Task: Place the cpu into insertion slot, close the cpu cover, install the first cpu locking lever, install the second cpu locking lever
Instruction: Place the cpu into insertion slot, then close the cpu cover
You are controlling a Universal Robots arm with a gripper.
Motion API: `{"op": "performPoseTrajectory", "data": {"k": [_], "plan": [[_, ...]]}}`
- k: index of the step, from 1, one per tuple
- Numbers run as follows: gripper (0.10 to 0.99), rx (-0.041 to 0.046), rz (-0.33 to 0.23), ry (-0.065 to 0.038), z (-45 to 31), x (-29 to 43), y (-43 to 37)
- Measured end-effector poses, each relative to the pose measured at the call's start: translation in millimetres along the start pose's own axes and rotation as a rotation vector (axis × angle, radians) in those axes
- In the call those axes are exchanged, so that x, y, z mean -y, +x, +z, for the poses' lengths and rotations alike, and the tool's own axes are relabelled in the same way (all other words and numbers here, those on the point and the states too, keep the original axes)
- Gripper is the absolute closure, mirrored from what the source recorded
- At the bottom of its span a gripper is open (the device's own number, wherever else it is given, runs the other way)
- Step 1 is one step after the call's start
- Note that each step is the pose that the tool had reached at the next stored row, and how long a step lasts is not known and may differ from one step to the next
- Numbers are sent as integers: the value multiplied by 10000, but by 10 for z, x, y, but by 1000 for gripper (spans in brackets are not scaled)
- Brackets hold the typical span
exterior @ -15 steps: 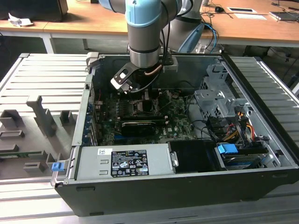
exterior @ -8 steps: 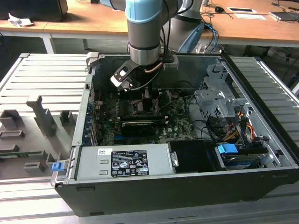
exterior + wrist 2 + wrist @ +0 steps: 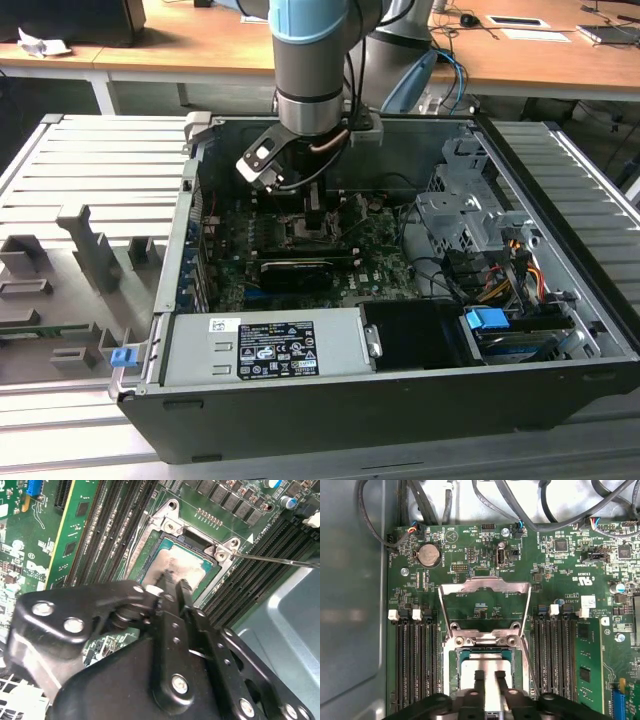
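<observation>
While the cpu lies in the insertion slot, the end effector hangs above, narrowly apart.

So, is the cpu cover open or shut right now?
Open. In the first wrist view the cover is swung back off the slot, and the cpu lies bare in it.

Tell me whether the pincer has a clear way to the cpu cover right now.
Probably yes. The cpu cover is flipped open just past the cpu, where the pincer sits, and no cable or part crosses the gap between them.
</observation>
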State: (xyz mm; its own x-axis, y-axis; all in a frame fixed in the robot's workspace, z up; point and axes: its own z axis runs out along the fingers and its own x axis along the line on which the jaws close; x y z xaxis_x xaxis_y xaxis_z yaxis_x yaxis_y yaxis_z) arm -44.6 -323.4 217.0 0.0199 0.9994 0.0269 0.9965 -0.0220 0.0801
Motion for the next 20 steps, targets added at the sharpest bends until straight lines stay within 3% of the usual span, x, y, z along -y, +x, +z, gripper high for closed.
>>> {"op": "performPoseTrajectory", "data": {"k": [2,10,14,20], "plan": [[980,2,2,4,-18,-1,1],[980,6,1,22,-47,-4,2],[980,8,2,51,-43,-63,1],[980,7,3,57,-45,-74,0]]}}
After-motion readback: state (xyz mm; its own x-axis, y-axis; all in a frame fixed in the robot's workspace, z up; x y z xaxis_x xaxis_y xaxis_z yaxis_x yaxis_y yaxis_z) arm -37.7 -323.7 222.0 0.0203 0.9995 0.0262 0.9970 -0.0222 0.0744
